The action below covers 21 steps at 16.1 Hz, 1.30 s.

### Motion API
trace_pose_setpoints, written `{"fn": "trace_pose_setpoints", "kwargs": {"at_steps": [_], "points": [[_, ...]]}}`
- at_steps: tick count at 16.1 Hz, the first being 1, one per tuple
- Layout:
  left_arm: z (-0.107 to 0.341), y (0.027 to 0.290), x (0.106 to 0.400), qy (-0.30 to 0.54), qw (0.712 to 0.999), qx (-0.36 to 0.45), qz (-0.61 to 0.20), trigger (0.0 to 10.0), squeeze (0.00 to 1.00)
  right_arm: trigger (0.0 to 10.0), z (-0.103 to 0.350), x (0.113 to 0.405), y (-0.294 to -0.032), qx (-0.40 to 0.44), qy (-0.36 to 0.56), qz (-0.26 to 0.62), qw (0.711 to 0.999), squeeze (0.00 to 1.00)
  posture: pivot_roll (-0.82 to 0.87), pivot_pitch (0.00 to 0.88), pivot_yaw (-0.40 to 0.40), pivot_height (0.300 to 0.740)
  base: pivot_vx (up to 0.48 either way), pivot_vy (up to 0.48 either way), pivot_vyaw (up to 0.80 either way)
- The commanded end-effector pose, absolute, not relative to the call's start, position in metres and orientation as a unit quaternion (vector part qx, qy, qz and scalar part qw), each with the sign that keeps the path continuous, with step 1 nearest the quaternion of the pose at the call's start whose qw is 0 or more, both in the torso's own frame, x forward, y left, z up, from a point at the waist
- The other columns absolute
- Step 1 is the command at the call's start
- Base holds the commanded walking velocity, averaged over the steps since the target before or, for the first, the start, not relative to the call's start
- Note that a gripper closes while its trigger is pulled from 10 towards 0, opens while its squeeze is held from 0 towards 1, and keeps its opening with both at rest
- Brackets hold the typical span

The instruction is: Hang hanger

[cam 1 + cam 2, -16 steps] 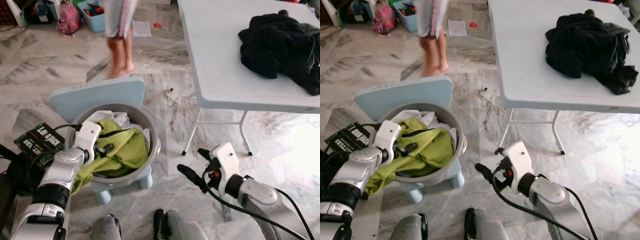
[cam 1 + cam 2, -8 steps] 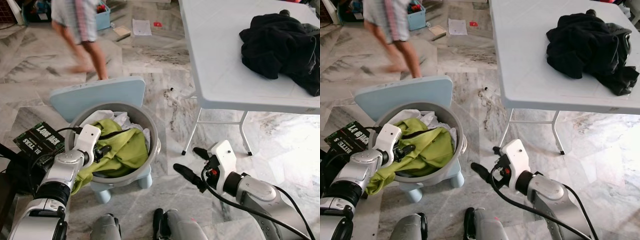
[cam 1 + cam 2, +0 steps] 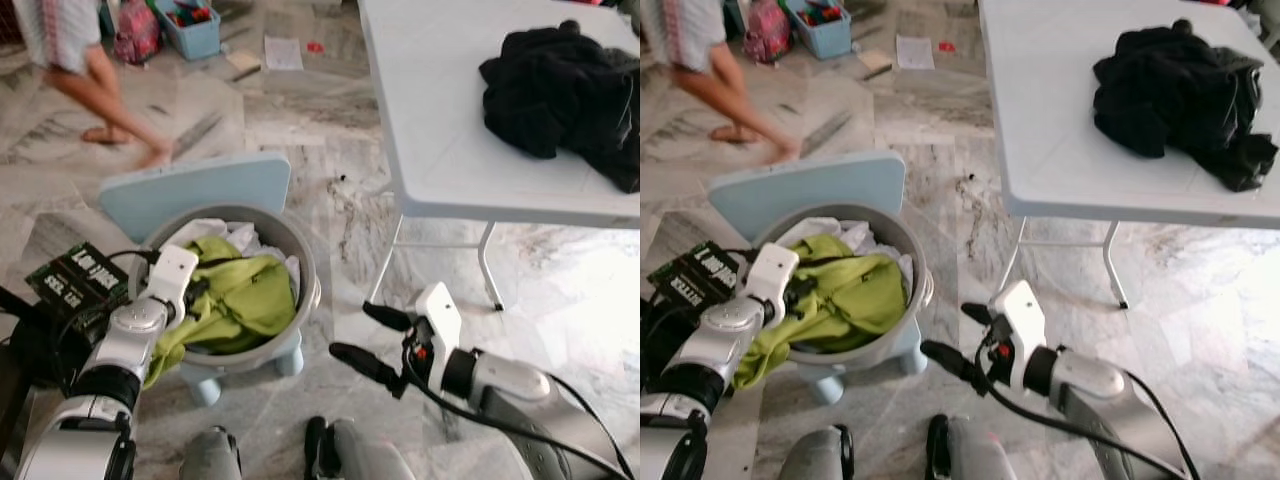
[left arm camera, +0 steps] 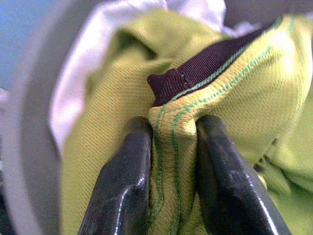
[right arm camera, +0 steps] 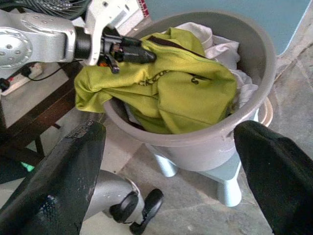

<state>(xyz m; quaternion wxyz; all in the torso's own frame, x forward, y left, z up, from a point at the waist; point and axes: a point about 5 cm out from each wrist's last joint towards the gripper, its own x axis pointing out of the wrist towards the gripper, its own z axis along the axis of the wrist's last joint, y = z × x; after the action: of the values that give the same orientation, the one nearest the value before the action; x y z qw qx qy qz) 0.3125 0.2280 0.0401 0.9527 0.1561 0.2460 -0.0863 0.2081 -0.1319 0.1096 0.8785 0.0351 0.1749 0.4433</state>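
The left end effector [image 4: 171,161] is pinching a fold of the lime-green shirt [image 3: 240,300] just below its dark ribbed collar [image 4: 205,66], in the grey plastic tub [image 3: 300,265] on the small light-blue chair to the near left. No hanger can be made out. The shirt is a fine mesh knit, judged light, soft and limp, so it should drape and stretch rather than hold shape; the stitched collar seam looks the firmest hold. White cloth [image 3: 205,232] lies beneath it. The right end effector [image 3: 370,342] hovers with fingers spread, just right of the tub. A black garment [image 3: 560,90] is heaped on the smooth white tabletop [image 3: 440,120], far right.
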Motion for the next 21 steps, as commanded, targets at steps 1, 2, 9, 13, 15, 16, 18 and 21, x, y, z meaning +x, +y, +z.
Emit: {"fn": "trace_pose_setpoints", "kwargs": {"at_steps": [1,2,9,13,15,16,18,21], "points": [[0.043,0.229,0.314,0.236,0.955,0.16,-0.079,0.0,0.0,10.0,0.107,0.21,-0.138,0.03,0.18,0.427,0.886,0.0,-0.14,0.173,-0.124,0.74,0.0,0.0,0.0],[0.048,0.228,0.315,0.213,0.961,0.161,-0.078,0.0,0.0,10.0,0.106,0.213,-0.139,0.028,0.178,0.418,0.89,0.0,-0.14,0.172,-0.122,0.74,0.0,0.0,0.0],[0.06,0.209,0.291,0.111,0.946,0.268,-0.144,0.0,0.0,10.0,0.104,0.221,-0.142,0.014,0.172,0.393,0.903,0.0,-0.12,0.173,-0.117,0.74,0.0,0.0,0.0],[0.036,0.206,0.247,0.172,0.926,0.271,-0.2,4.0,0.0,10.0,0.099,0.224,-0.138,0.016,0.174,0.398,0.901,0.0,-0.09,0.176,-0.124,0.74,0.0,0.0,0.0],[0.03,0.206,0.245,0.193,0.926,0.261,-0.191,10.0,0.48,10.0,0.099,0.226,-0.135,0.015,0.174,0.4,0.9,0.0,-0.08,0.173,-0.127,0.74,0.0,0.0,0.0],[0.033,0.205,0.247,0.198,0.93,0.249,-0.184,10.0,1.0,10.0,0.099,0.229,-0.135,0.013,0.172,0.401,0.9,0.0,-0.08,0.168,-0.129,0.74,0.0,0.0,0.0],[0.037,0.204,0.249,0.195,0.923,0.269,-0.194,10.0,1.0,10.0,0.099,0.231,-0.137,0.009,0.171,0.398,0.901,0.0,-0.08,0.165,-0.127,0.74,0.0,0.0,0.0],[0.051,0.201,0.253,0.183,0.906,0.319,-0.21,10.0,1.0,10.0,0.097,0.233,-0.137,0.006,0.173,0.392,0.904,0.0,-0.08,0.165,-0.124,0.74,0.0,0.0,0.0]]}}
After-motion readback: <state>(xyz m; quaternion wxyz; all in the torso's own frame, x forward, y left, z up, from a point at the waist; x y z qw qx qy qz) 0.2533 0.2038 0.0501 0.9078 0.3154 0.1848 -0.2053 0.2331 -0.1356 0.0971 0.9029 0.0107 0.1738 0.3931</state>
